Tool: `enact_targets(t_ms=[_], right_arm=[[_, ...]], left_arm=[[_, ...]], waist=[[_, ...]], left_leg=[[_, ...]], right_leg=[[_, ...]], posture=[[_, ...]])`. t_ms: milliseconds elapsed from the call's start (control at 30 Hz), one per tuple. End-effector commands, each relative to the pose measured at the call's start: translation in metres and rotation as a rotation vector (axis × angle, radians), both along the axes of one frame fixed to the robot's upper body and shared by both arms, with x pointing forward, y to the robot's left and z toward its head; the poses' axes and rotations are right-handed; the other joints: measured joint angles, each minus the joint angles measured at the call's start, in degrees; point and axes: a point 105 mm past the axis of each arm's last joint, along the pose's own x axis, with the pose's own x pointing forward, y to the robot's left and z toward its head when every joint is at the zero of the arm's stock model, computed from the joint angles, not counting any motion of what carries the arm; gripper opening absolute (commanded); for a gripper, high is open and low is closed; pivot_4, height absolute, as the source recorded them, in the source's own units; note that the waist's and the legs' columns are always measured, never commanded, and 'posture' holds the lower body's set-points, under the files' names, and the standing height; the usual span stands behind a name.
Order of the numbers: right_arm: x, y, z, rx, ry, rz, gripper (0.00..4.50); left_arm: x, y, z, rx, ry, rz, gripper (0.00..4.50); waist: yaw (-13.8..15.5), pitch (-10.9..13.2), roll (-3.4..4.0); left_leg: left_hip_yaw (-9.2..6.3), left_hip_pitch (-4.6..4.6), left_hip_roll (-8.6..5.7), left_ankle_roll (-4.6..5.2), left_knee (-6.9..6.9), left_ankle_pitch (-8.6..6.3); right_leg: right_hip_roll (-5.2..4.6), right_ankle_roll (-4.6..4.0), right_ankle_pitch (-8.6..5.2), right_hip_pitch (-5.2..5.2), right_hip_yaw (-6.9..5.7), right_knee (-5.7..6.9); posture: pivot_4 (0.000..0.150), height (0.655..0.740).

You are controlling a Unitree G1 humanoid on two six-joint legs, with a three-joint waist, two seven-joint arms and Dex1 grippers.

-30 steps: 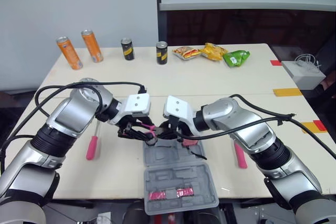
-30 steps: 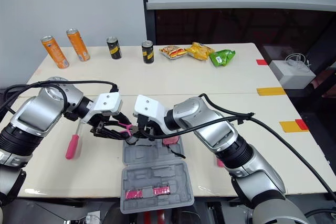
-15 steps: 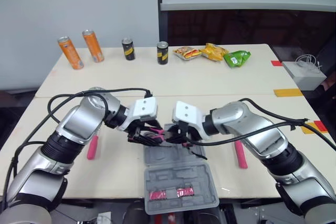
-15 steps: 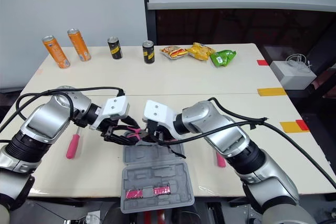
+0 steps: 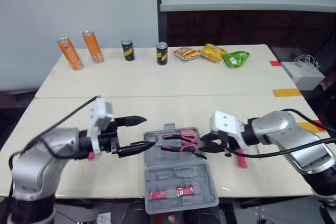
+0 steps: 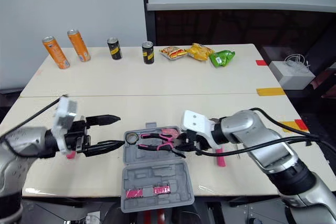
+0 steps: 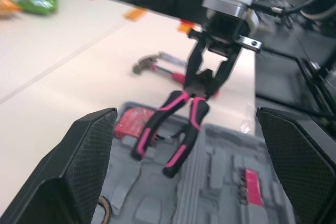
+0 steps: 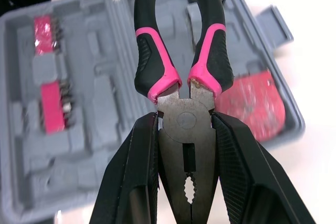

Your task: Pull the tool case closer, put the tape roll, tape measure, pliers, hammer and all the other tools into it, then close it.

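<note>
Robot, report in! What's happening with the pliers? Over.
Right gripper shut on pliers, over open tool case. Left gripper open, beside it. Hammer on table, not yet packed.

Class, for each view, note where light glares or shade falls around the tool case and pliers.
Right wrist view: the table beside the tool case is washed out white; the pliers in the right claw are evenly lit. Left eye view: even light; only faint shade in the case's recesses.

We're holding L arm (image 5: 47, 153) low at near left, L gripper (image 5: 148, 131) pointing right, fingers spread wide. R arm (image 5: 283, 129) is reaching in from right, R gripper (image 5: 202, 144) clamping pliers (image 8: 185, 121) by the head.
</note>
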Motion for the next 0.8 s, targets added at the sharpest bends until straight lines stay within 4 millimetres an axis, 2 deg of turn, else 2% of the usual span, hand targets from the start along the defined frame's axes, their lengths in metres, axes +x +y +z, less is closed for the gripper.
enact_targets(t_ms=[33,67,200,367,533,633,800], right_arm=[[0.001,-0.009,0.019,0.012,-0.063,0.022,0.95],[0.001,-0.011,0.02,0.011,-0.064,0.023,0.95],[0.002,-0.008,0.02,0.007,-0.065,0.05,0.95],[0.011,0.007,0.012,-0.008,-0.088,0.1,0.95],[0.025,0.025,0.0,-0.052,-0.108,0.135,0.95],[0.033,0.038,-0.008,-0.075,-0.122,0.152,0.95],[0.034,0.058,-0.016,-0.092,-0.114,0.189,0.95]], left_arm=[[-0.018,0.02,0.017,-0.068,-0.1,-0.011,4.5],[-0.022,0.026,0.018,-0.089,-0.116,-0.007,4.5],[-0.05,0.062,-0.004,-0.079,0.001,-0.022,4.5],[-0.057,0.08,-0.017,-0.029,-0.002,0.017,4.5],[-0.054,0.087,-0.021,-0.004,-0.024,0.042,4.5],[-0.051,0.081,-0.017,-0.004,-0.036,0.042,4.5],[-0.049,0.076,-0.014,-0.003,-0.035,0.05,4.5]], waist=[[0.08,0.02,-0.03],[0.02,0.02,-0.03],[-0.34,0.01,-0.05],[-0.1,0.03,-0.09],[0.11,0.03,-0.13],[-0.1,0.04,-0.17],[-0.28,0.05,-0.19]], left_leg=[[0.0,0.04,0.03,0.03,0.0,0.02],[0.0,0.06,0.04,0.07,0.0,0.05],[0.12,0.25,0.07,0.08,-0.03,0.05],[0.23,0.55,0.07,0.09,-0.1,0.05],[0.33,0.59,0.07,0.09,-0.12,0.04],[0.39,0.6,0.07,0.09,-0.12,0.03],[0.43,0.58,0.09,0.08,-0.14,0.02]], right_leg=[[0.03,-0.02,0.01,0.01,0.0,0.02],[0.05,-0.06,0.03,0.01,0.0,0.03],[0.08,-0.07,0.04,0.08,0.07,0.01],[0.09,-0.06,0.03,0.08,0.16,-0.04],[0.09,-0.07,0.04,0.07,0.24,-0.01],[0.1,-0.07,0.04,0.05,0.29,0.0],[0.12,-0.08,0.04,0.0,0.34,0.02]], posture=[[0.15,0.74],[0.15,0.74],[0.15,0.74],[0.15,0.74],[0.15,0.74],[0.15,0.74],[0.15,0.74]])
